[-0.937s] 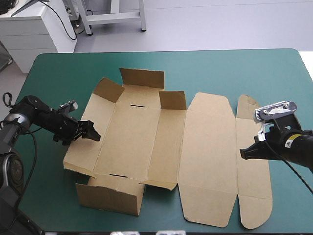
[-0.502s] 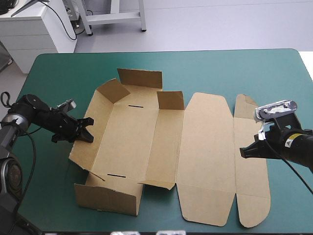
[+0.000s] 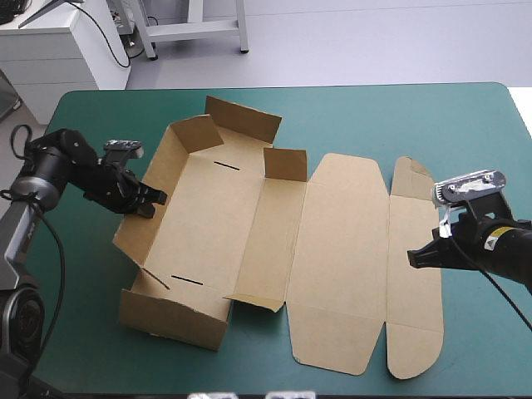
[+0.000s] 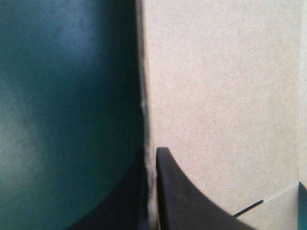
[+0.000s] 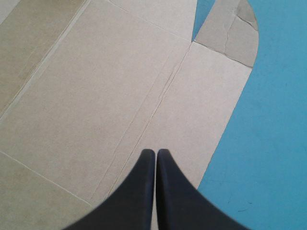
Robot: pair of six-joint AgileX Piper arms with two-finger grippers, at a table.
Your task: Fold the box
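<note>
The brown box lies partly folded on the teal-green cover: its far and near end walls stand up, while the lid panel and narrow end flap lie flat to the right. My left gripper is shut on the top edge of the box's left wall, which stands tilted up. In the left wrist view the board edge runs between the black fingers, one on each side. My right gripper is shut on nothing and hovers over the narrow flap near its outer rim.
Bare teal-green cover shows beyond the box on the far side, along the right edge and to the left of the raised wall.
My left gripper went from open to shut on the left wall and moved up and toward the far side, raising that wall. The whole sheet turned slightly. The right arm stayed still.
</note>
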